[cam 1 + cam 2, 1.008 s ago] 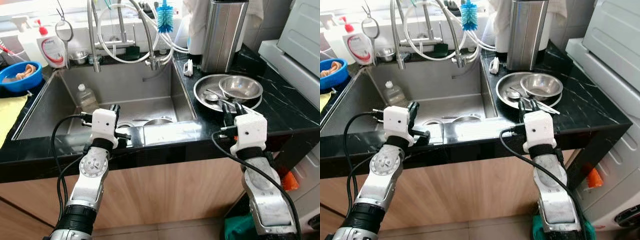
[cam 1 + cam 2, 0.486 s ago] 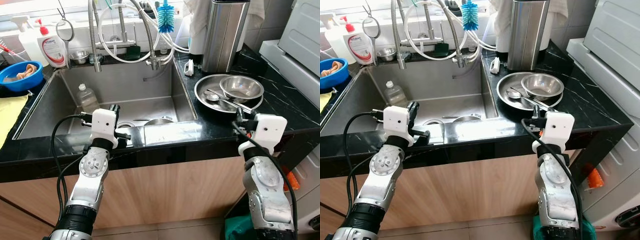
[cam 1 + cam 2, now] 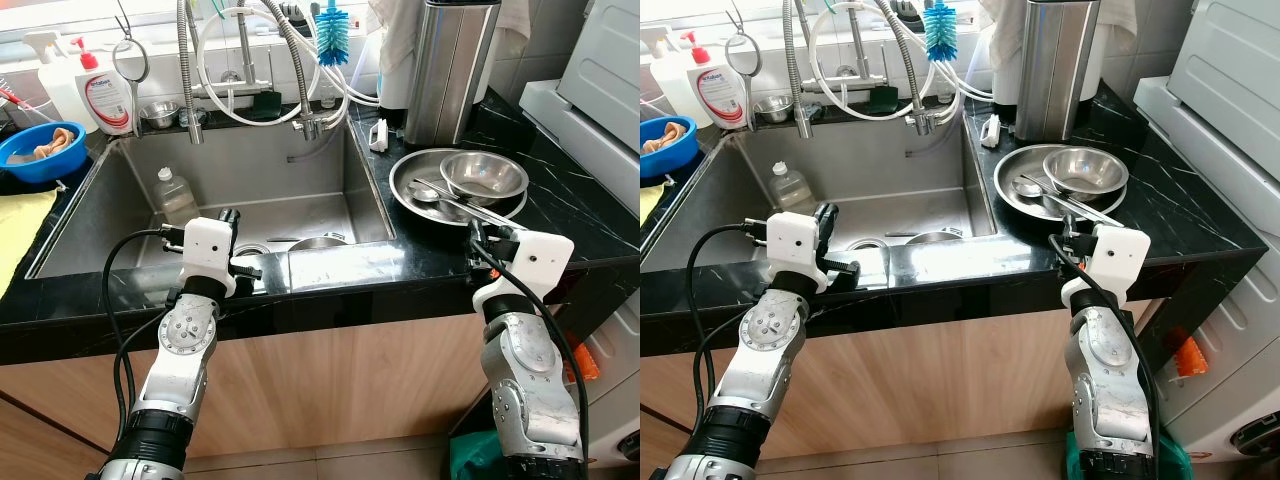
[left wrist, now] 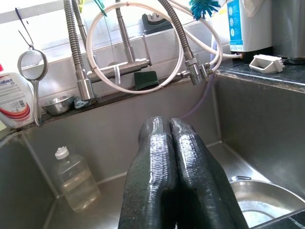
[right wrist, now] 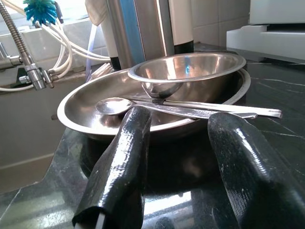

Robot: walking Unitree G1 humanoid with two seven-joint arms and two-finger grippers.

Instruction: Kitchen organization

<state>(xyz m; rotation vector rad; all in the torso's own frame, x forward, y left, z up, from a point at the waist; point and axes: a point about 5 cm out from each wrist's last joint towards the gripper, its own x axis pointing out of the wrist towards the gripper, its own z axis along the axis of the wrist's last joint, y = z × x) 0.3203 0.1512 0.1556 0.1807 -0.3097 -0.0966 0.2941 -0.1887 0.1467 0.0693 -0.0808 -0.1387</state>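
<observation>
A round steel plate (image 3: 400,190) lies on the black counter right of the sink. It carries a steel bowl (image 3: 483,175) and a long spoon (image 3: 425,193). My right gripper (image 3: 478,232) is low over the counter just in front of the plate and is open. In the right wrist view its fingers (image 5: 133,143) point at the plate's rim (image 5: 76,112), with nothing between them. My left gripper (image 3: 228,216) hovers over the sink's front edge and is shut on nothing. A clear bottle (image 4: 74,181) and a steel dish (image 4: 259,200) lie in the sink.
Faucet hoses (image 3: 250,60) and a blue brush (image 3: 331,35) hang behind the sink. A tall steel canister (image 3: 450,65) stands behind the plate, with a white appliance (image 3: 600,90) to the right. A blue bowl (image 3: 40,150), a soap bottle (image 3: 108,95) and a yellow cloth (image 3: 15,230) are at the left.
My right arm has swung a little to the right and its wrist has turned, so the fingers have come off the plate's front edge. The left arm has not moved.
</observation>
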